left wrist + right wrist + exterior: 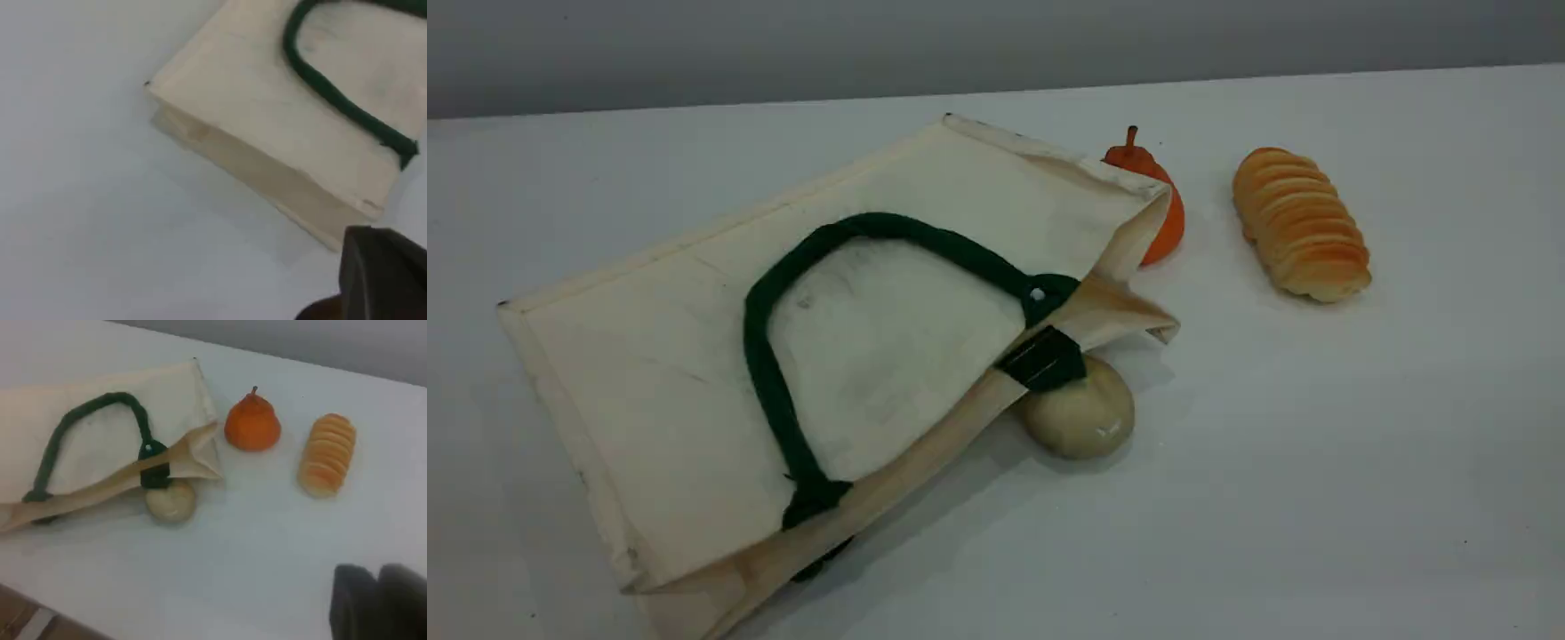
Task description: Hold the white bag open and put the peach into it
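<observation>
The white bag (649, 356) lies flat on the table, its mouth toward the right and slightly gaping, with a dark green rope handle (763, 356) curved over its top face. The left wrist view shows the bag's (267, 100) bottom corner, and the right wrist view shows the bag (87, 447) at the left. What looks like the peach shows partly at the bottom edge of the left wrist view. Neither arm appears in the scene view. My left gripper (381, 280) shows one dark fingertip above bare table beside the bag, shut. My right gripper (378, 603) hovers over the table right of the bag, its tips close together and holding nothing.
A beige-tan round lump (1080, 418) sits tucked under the bag's mouth edge. An orange stemmed fruit (1165, 222) stands just behind the mouth's far corner. A ridged bread loaf (1301, 224) lies further right. The table's far edge runs along the top.
</observation>
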Available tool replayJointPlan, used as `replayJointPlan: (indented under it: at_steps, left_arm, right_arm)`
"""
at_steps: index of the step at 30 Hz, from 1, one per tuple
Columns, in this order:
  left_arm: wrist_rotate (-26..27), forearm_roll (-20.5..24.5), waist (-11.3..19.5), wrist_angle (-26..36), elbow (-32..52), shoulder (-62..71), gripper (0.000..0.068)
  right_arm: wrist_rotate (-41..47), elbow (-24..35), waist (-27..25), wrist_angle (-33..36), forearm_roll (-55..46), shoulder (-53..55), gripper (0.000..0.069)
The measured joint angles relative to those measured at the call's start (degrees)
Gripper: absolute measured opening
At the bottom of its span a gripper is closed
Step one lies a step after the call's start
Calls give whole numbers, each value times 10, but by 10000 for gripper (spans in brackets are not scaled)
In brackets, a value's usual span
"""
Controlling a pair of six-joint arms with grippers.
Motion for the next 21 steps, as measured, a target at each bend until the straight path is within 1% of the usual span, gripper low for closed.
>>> replayJointPlan:
  at_steps: [4,7,12,15,18,21]
  left_arm:
    - [2,-1,53,0,0,0,20]
    - [2,-1,88,0,0,0,25]
    - [2,-1,128,0,0,-36,32]
    - [1,-1,135,0,0,-68,34]
    - [1,-1,135,0,0,-91,38]
    - [1,-2,135,0,0,-93,41]
  right_arm:
    - [1,0,-46,0,0,0,58]
    - [1,0,-100,0,0,0,64]
    - [0,0,-192,0,0,0,68]
    - [0,0,-224,0,0,0,73]
    - [0,0,-229,0,1,0,76]
    - [0,0,-250,0,0,0,81]
